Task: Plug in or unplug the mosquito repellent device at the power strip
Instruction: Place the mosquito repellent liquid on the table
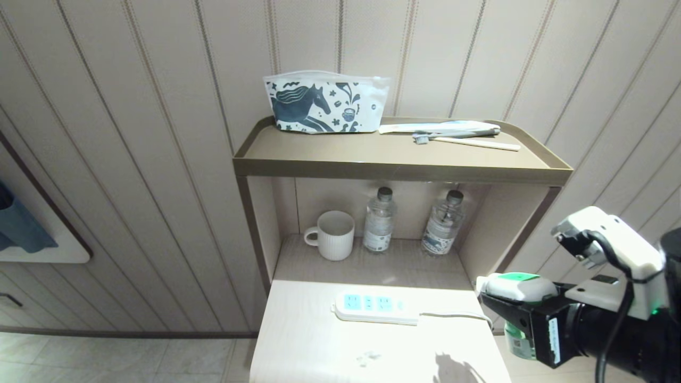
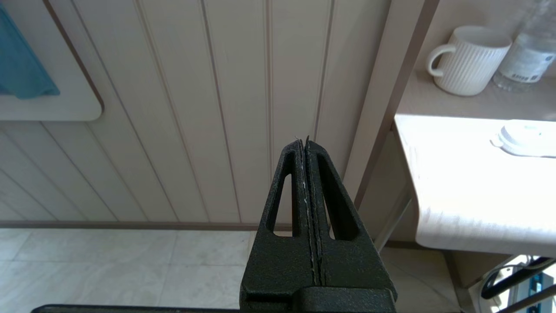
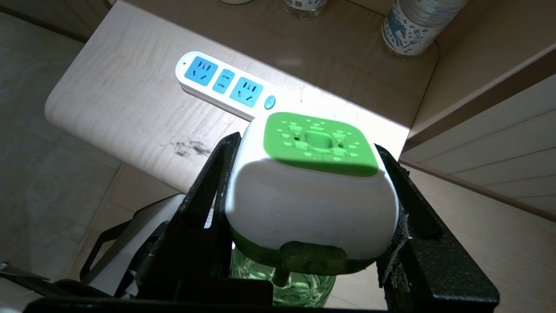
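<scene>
We are holding the mosquito repellent device (image 3: 310,195) clamped between our right gripper's (image 3: 304,204) jaws, off the table's right edge, apart from the power strip (image 1: 375,307); our left gripper's (image 2: 304,145) jaws are resting together.

The pale lower tabletop (image 1: 319,346) lies bare on every side of the power strip (image 1: 375,307), whose three socket faces have nothing plugged into them, so the way down to them from above and from the front is unblocked; only its white cord (image 1: 457,315) trails off toward the right edge. Behind the strip, in the recess under the brown upper shelf (image 1: 399,167), a white mug (image 1: 331,234) and two clear water bottles (image 1: 379,219) stand against the back. The right gripper (image 1: 513,314), gripping the mosquito repellent device (image 3: 310,191), hangs off the table's right edge, apart from the strip.
</scene>
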Robot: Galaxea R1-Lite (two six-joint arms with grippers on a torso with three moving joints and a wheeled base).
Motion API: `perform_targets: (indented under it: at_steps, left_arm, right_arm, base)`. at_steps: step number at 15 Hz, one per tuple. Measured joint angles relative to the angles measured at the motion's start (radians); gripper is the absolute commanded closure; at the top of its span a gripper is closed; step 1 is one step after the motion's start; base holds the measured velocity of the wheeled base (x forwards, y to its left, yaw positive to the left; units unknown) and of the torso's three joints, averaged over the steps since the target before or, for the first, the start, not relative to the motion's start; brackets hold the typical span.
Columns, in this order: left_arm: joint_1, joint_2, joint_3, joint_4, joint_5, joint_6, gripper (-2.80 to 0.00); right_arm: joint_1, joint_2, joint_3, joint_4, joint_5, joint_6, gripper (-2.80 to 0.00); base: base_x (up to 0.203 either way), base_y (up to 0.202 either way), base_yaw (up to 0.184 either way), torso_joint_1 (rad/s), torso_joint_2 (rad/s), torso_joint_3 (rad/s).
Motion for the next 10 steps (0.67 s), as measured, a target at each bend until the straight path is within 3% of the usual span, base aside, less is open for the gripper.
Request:
perform_targets:
  at_steps: [10]
  left_arm:
    - [0.000,0.000,0.000,0.001,0.000,0.000,0.00]
  right_arm:
    - [0.000,-0.022,0.004,0.002,-0.001,0.000,0.00]
  base:
    - [0.000,0.000,0.000,-0.232,0.51,0.277]
